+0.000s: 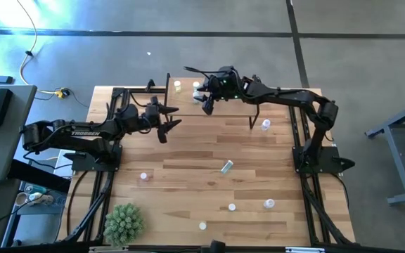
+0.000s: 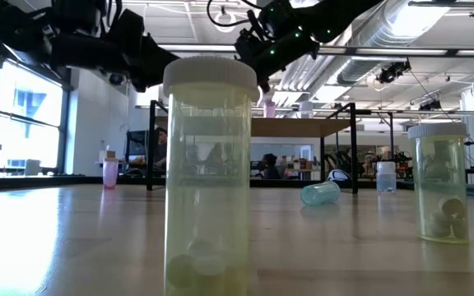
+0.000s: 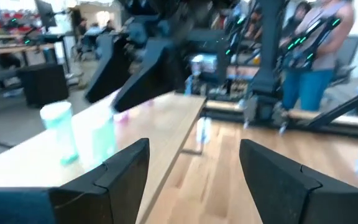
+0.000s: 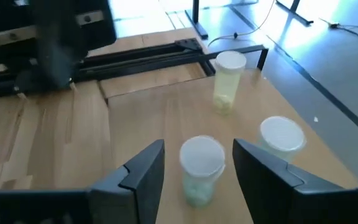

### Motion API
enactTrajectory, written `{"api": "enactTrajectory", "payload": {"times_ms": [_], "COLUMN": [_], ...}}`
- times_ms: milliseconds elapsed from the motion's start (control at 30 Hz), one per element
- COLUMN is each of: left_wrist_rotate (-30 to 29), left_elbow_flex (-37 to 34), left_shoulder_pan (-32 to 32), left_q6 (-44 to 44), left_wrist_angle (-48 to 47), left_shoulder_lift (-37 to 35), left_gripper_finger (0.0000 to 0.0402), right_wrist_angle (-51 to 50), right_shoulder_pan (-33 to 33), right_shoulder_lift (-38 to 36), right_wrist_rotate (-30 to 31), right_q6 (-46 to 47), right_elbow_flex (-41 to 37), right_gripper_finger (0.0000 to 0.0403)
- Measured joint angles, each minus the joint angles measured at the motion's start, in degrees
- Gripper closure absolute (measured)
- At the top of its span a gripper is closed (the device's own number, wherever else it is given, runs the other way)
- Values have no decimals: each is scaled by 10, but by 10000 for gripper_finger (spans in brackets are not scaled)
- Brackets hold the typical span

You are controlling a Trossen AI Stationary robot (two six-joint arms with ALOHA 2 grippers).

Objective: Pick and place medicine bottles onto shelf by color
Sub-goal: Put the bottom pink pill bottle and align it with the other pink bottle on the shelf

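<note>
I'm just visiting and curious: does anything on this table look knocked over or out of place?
Yes. One teal bottle lies on its side mid-table, also seen tipped in the low view, while the other bottles, like a yellow one, stand upright.

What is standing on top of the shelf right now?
On the shelf, three capped bottles show: a yellow bottle and two more between and beside the open right gripper's fingers. Anything beneath the arm is hidden.

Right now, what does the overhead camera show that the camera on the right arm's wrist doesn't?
Only the high view shows the potted plant, the left gripper open beside the shelf, and bottles scattered over the table, one green bottle lying down.

The right wrist view shows a pale green bottle standing between the right gripper fingers, which are open.

Both show the shelf with a yellow bottle on it.
</note>
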Motion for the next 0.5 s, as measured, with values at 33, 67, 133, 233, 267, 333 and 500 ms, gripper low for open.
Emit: {"api": "enactTrajectory", "payload": {"times_ms": [33, 67, 133, 233, 267, 333, 500], "left_wrist_rotate": [-6, -7, -7, -4, -4, -4, -5], "left_elbow_flex": [0, 0, 0, 0, 0, 0, 0], "left_shoulder_pan": [0, 0, -1, -7, -10, -18, -42], "left_q6": [4, 7, 7, 0, 0, 4, 3], "left_wrist_angle": [-11, -20, -36, -57, -66, -84, -150], "left_shoulder_lift": [0, 0, 0, -3, -7, -17, -65], "left_gripper_finger": [163, 163, 163, 163, 163, 163, 163], "right_wrist_angle": [-5, -11, -24, -46, -57, -71, -118], "right_shoulder_pan": [3, 7, 15, 28, 33, 43, 70], "right_shoulder_lift": [-3, -8, -19, -38, -46, -60, -90], "right_wrist_rotate": [0, 0, 0, 0, 0, 0, 0], "right_q6": [-1, -2, -2, -6, -10, -20, -29], "right_elbow_flex": [0, 0, 0, 0, 0, 0, 0], "right_gripper_finger": [221, 221, 221, 221, 221, 221, 221]}}
